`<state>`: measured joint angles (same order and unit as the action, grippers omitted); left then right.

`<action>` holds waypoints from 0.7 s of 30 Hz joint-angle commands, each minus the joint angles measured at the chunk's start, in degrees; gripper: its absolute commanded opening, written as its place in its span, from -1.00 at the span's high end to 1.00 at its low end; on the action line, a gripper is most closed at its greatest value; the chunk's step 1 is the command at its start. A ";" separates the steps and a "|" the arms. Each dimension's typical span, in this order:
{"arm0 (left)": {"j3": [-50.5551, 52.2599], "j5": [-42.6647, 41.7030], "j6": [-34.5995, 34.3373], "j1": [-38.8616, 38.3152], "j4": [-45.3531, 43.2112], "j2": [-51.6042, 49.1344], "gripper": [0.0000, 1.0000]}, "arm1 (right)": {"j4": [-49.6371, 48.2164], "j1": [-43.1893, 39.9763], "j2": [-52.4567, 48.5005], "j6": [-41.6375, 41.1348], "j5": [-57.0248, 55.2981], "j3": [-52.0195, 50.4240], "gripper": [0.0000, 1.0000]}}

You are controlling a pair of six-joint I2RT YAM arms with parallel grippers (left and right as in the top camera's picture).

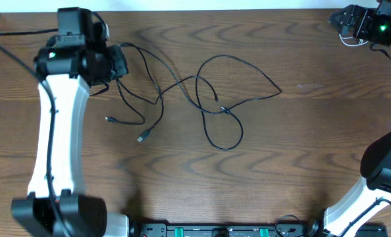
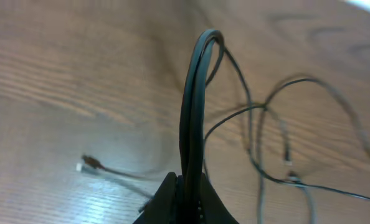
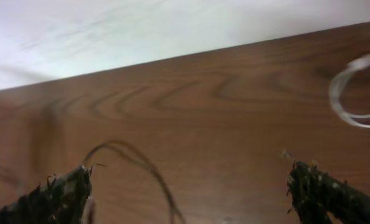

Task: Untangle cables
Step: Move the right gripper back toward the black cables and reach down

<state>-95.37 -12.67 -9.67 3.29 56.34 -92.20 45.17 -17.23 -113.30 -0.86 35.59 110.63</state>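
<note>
The left hand was pinched shut on a doubled loop of the black cables, which stood up between its fingers over the far left part of the counter. The rest of those cords sprawled in crossing loops across the middle of the counter, with small plug ends lying loose near the left arm. At the far right corner the right hand hung spread wide, holding nothing, and the short white cable lay curled just beside it.
</note>
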 commanded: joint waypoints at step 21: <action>-1.29 -16.68 -8.44 0.20 -2.08 7.23 0.85 | 7.39 29.14 1.97 8.70 15.39 0.26 -0.87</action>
<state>-95.39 -28.29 -15.09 3.29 54.15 -85.82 52.47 9.02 -112.86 6.72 50.63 110.63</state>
